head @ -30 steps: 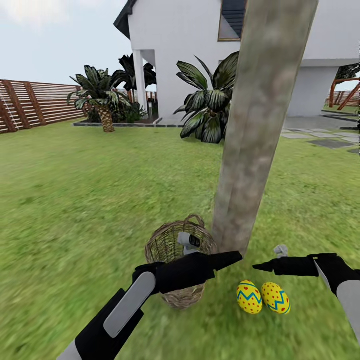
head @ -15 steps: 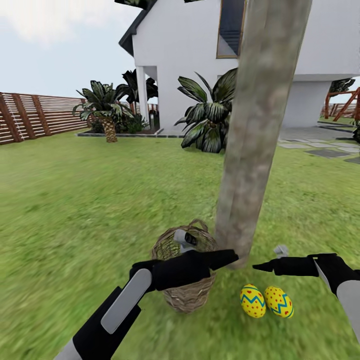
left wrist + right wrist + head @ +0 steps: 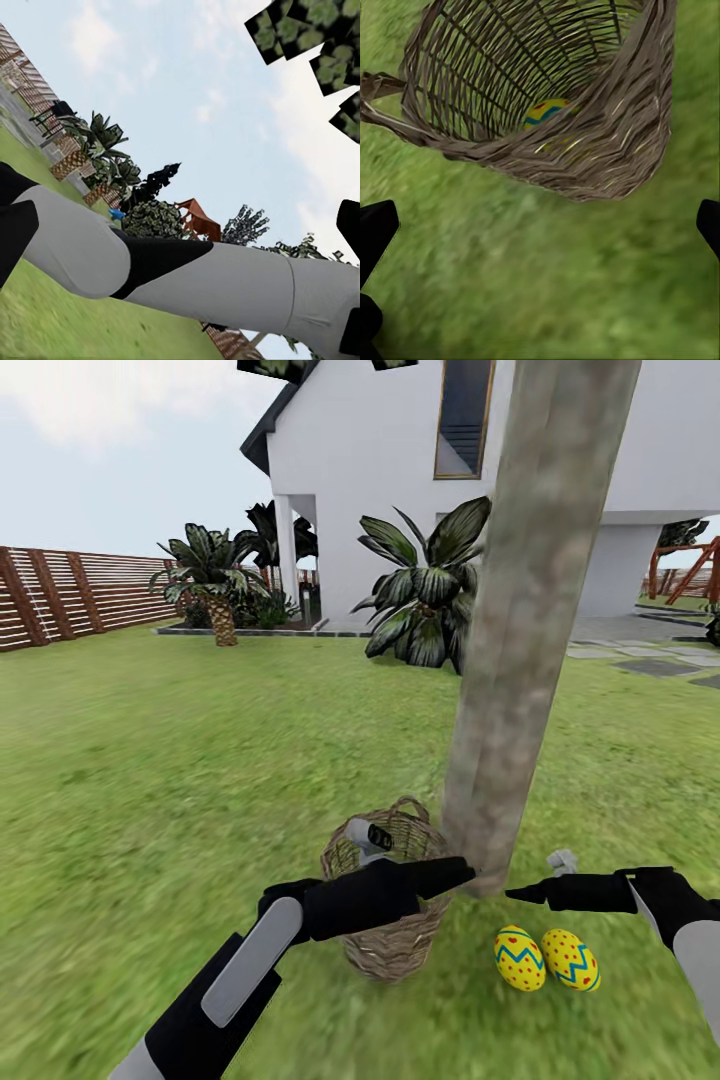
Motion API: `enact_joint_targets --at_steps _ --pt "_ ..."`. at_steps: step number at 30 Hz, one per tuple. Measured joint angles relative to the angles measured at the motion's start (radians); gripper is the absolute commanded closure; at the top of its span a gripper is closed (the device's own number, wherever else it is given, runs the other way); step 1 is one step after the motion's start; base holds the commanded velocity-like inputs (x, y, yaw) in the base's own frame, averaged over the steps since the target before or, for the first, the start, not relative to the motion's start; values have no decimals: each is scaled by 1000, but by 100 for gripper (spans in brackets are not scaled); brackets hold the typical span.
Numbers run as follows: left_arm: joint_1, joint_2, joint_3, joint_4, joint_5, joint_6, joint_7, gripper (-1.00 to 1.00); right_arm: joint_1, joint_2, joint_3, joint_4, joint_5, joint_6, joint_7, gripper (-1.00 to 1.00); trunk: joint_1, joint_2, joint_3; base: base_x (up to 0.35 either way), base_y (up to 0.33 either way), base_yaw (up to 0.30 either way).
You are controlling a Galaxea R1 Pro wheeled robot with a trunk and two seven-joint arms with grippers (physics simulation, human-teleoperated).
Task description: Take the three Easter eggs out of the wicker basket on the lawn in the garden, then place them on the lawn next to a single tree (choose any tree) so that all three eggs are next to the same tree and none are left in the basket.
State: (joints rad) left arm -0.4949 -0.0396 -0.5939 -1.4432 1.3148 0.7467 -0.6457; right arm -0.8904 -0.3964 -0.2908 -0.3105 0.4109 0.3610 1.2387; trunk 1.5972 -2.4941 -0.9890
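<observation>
Two eggs (image 3: 546, 959) lie by the tree (image 3: 520, 660), the third (image 3: 545, 112) sits deep in the basket (image 3: 585, 150), so the right gripper (image 3: 540, 225), jaws spread empty, should dip straight in.

eggs (image 3: 546, 959): two on lawn (image 3: 150, 760) beside tree (image 3: 520, 630) | third (partly hidden) inside upright wicker basket (image 3: 390, 945)

Flat, bright daylight without cast shadows; the lawn (image 3: 150, 780) renders smeared and blurry.
</observation>
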Motion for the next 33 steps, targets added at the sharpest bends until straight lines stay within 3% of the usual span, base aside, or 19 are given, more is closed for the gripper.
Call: enact_joint_targets --at_steps 14,22,24,26,29,33 --pt "0 0 -1 2 0 -2 0 -100 0 -2 -1 0 -1 1 4 -100 0 0 1 0 240 -18" --pt "-1 -1 4 3 -1 3 4 -100 0 -4 -2 -2 -6 1 7 -100 -31 56 27 0 5 -1" --pt "-1 7 40 4 0 5 4 -100 0 -4 -2 -2 -13 2 7 -100 -38 70 33 0 0 0" --pt "-1 34 92 5 0 9 3 -100 0 -3 -2 -2 -17 2 6 -100 -46 84 39 0 0 0" --pt "-2 59 136 6 -2 18 3 -100 0 -2 -2 -3 -18 1 3 -100 -57 105 48 0 0 0" --pt "-4 131 275 4 1 144 6 -100 0 -1 -2 -9 -18 3 0 -100 -73 133 61 0 0 0"
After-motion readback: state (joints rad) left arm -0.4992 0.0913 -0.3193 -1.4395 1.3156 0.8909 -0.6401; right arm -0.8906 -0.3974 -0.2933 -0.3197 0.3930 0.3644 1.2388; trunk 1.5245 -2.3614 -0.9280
